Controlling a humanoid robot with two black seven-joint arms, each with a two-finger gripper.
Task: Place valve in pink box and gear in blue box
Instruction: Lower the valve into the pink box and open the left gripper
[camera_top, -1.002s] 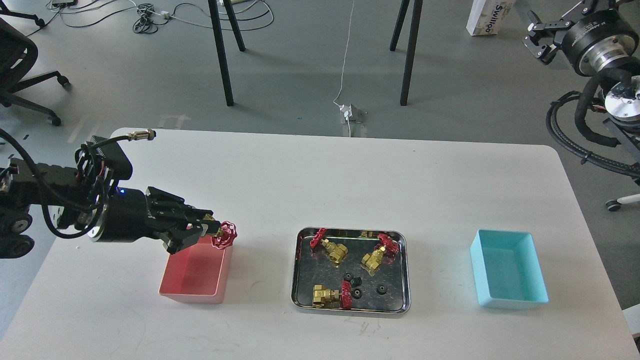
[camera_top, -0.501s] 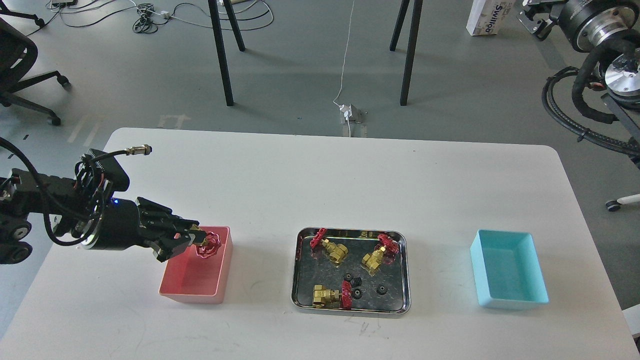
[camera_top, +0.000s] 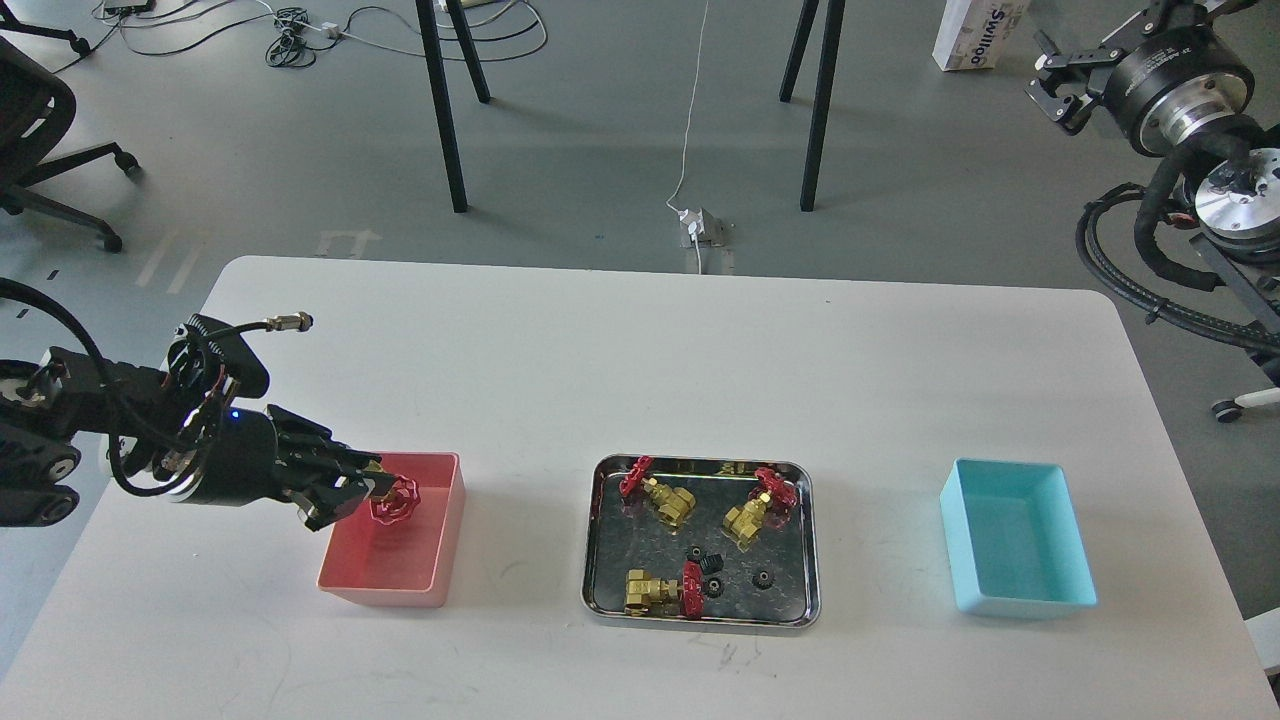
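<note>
Left pincer (camera_top: 372, 487): pinching the valve (camera_top: 394, 501) by its brass end, red handwheel pointing outward. The valve hangs within the opening of the pink box (camera_top: 440, 540), near its far left corner; whether it touches the floor of the box cannot be told. The box stands on the white counter (camera_top: 620, 370), left of the steel tray (camera_top: 812, 560).

Handling judgement — the valve looks dense and rigid, metal throughout, so it should drop cleanly once let go. The smooth brass body may be slippery; the body is the surest place to hold.

In the tray: three more valves and the gears (camera_top: 715, 578), tiny and light, best taken across the toothed rim.

Blue box (camera_top: 1075, 560): right of the tray, nothing seen in it.

Right pincer (camera_top: 1050, 85): raised well off the counter — spread wide open.
</note>
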